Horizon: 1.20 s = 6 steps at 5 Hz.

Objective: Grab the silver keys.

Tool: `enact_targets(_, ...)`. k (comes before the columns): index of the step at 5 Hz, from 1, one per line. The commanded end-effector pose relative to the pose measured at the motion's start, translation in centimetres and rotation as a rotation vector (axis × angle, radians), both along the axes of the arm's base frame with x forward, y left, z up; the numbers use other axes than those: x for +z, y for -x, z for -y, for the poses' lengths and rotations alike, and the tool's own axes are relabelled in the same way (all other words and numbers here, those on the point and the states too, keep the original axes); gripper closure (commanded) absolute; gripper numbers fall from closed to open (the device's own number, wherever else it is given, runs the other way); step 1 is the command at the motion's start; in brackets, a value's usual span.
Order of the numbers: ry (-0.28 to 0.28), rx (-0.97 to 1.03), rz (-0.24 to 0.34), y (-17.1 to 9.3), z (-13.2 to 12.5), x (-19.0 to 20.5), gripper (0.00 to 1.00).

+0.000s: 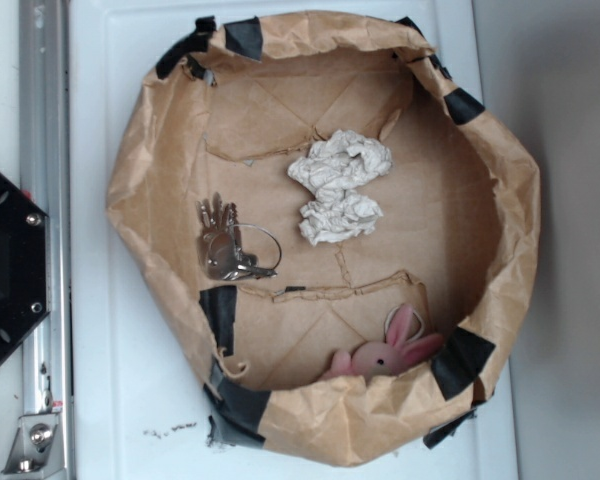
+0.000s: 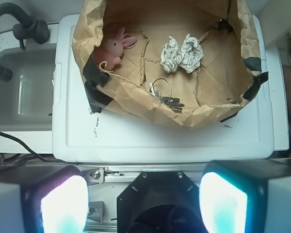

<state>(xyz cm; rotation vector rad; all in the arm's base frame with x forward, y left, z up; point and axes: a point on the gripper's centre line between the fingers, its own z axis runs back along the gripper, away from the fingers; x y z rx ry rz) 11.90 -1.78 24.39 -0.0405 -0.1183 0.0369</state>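
Keys (image 1: 225, 240) are lying on the brown paper floor of a wide, shallow paper bin (image 1: 160, 150), close to its left wall in the exterior view and well apart from the crumpled white paper wad (image 1: 338, 187) at the centre. In the wrist view the same bunch (image 2: 166, 97) is sitting just inside the near wall, so the rolled paper rim is standing between it and the hand. The bin's walls are being held up in a rough ring by patches of black tape (image 1: 220, 312), probably to keep loose things from sliding off the white desk (image 1: 110, 380). A pink plush bunny (image 1: 390, 350) is leaning in a corner against the wall, far from the keys.

The silver keys are showing as a small, shiny grey fan of flat blades, tips spread, gathered on a thin wire ring that is looping out to one side. They are lying flat and look thin and slippery, so a pinch from above across the bunched part seems likelier to hold than one on the ring.

The hand (image 2: 144, 201) is hovering high and back, outside the bin, its two fingers (image 2: 63, 204) glowing at the bottom of the wrist view, spread wide and holding nothing. Reaching is not yet begun, by my judgement.
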Motion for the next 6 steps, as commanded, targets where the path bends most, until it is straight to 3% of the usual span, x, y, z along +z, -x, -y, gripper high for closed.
enact_targets(1,0.0,0.0,0.0,0.0,0.0,0.0,0.0)
enact_targets(2,0.013,0.043,0.002,-3.9,-0.3,-0.1,0.0)
enact_targets(3,-0.007,0.084,0.008,-6.2,-0.5,-1.2,0.0)
enact_targets(4,-0.005,0.117,-0.074,-10.3,-1.3,-3.0,0.0)
enact_targets(6,-0.032,0.045,-0.029,-12.4,-3.5,-4.8,0.0)
